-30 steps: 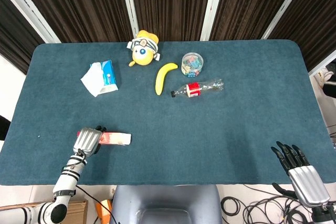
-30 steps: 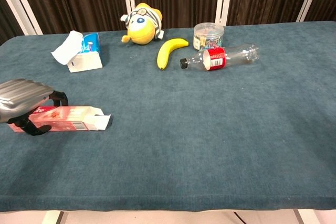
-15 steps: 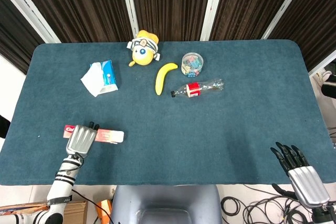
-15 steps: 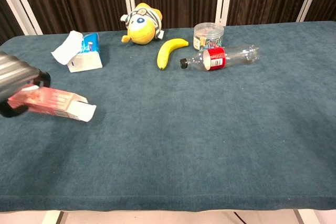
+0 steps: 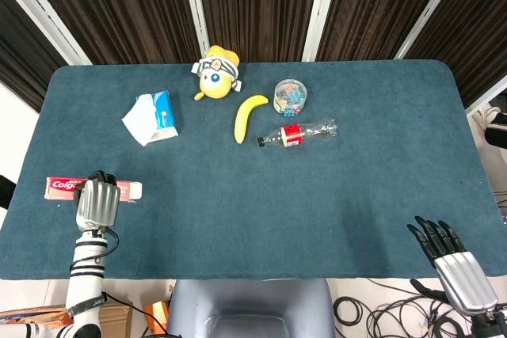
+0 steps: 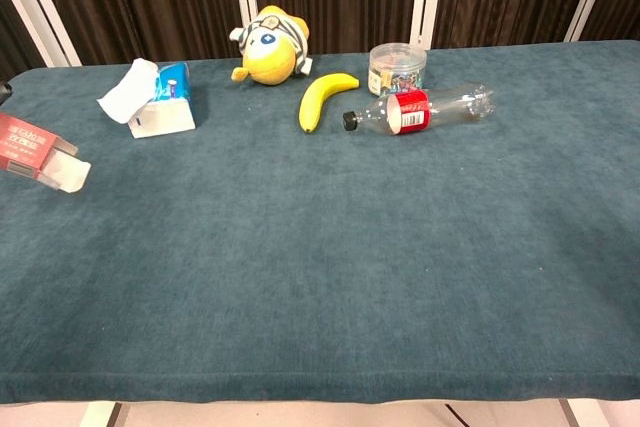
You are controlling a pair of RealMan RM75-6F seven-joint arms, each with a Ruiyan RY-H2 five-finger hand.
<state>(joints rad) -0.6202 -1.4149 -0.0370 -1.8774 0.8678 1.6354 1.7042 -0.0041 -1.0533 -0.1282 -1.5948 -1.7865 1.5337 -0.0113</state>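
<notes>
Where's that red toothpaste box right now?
The toothpaste box is at the table's left edge in the head view, gripped by the left hand, below the tissue pack.

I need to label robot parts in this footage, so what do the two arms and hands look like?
The left hand has a ribbed silver-grey back plate and black fingers; its arm is white with black joint bands and a thin black cable alongside. The right hand matches it: a ribbed silver back with slim black fingers. Little of its arm is in frame.
</notes>
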